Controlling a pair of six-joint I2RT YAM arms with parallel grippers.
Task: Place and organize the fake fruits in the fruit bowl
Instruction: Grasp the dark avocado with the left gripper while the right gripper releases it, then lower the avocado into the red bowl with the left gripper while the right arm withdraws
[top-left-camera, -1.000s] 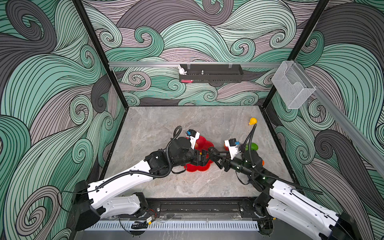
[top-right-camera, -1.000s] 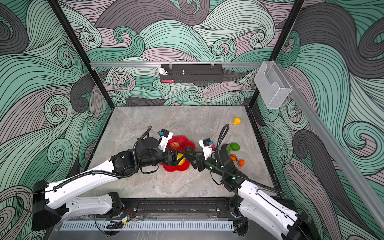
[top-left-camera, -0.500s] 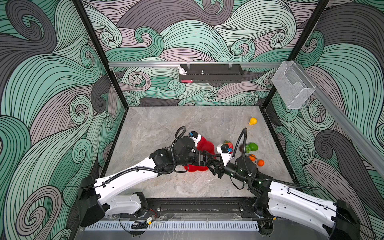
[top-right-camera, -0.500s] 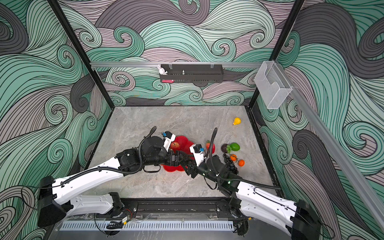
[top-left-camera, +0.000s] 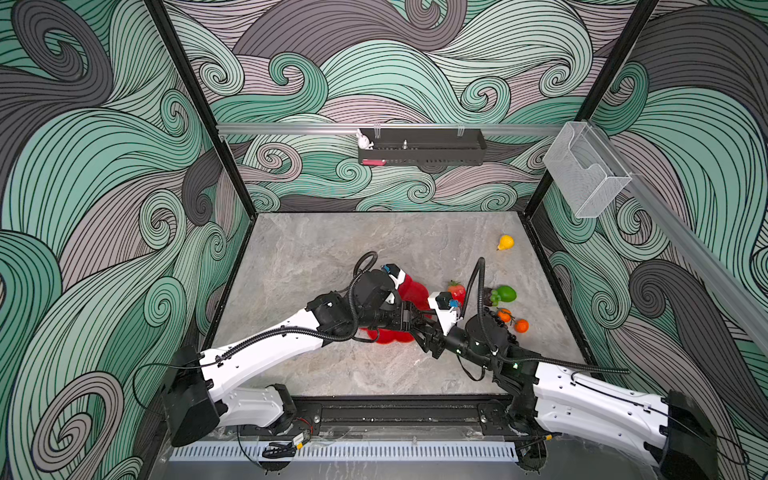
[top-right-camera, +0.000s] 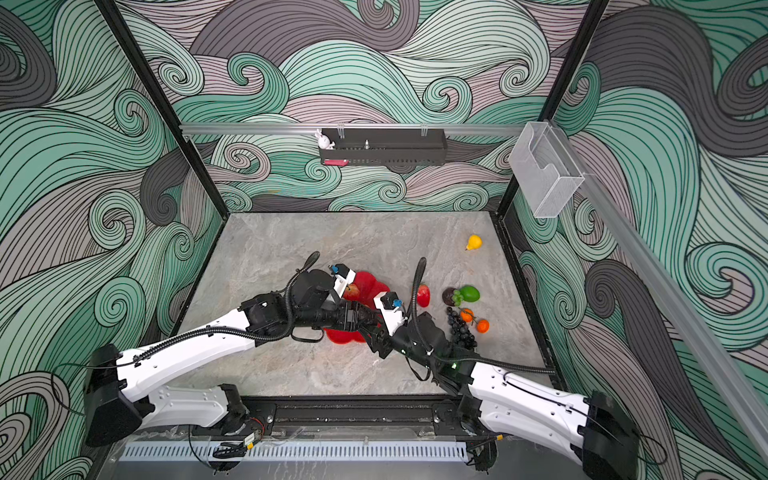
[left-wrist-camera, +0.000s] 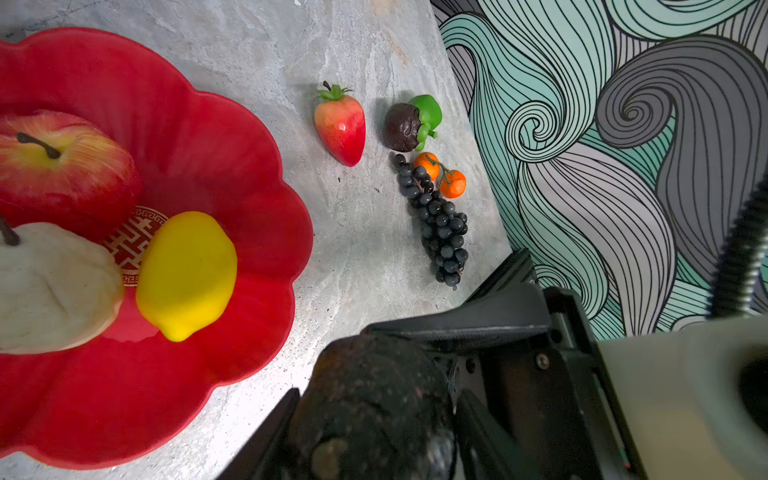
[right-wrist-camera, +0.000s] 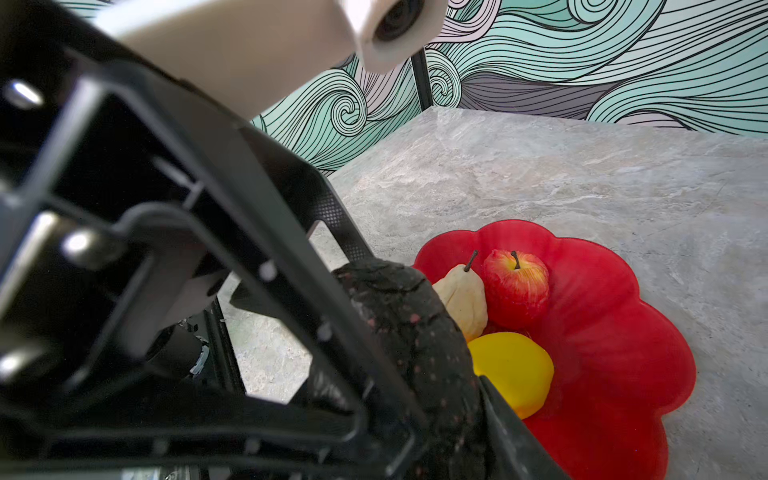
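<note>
Handover of avocado (left-wrist-camera: 374, 407) judged the step in hand; held above worktop (left-wrist-camera: 365, 257), just off near-right rim of fruit bowl (left-wrist-camera: 257, 137); right gripper (right-wrist-camera: 432, 411) pinching it; left gripper (left-wrist-camera: 376, 455) jaws laid against both flanks, apparently clamped as well; apple (left-wrist-camera: 62, 166), pear (left-wrist-camera: 50, 291), lemon (left-wrist-camera: 187, 274) lying in bowl; strawberry (left-wrist-camera: 340, 129), grape bunch (left-wrist-camera: 440, 232), oranges (left-wrist-camera: 453, 183) loose by right edge. Next, probably: release by right gripper, clean retreat, then lowering onto bare red beside lemon.

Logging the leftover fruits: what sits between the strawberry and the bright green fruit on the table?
A dark brown round fruit, close against the green fruit, with bare table between it and the strawberry. The left wrist view shows it clearest.
</note>
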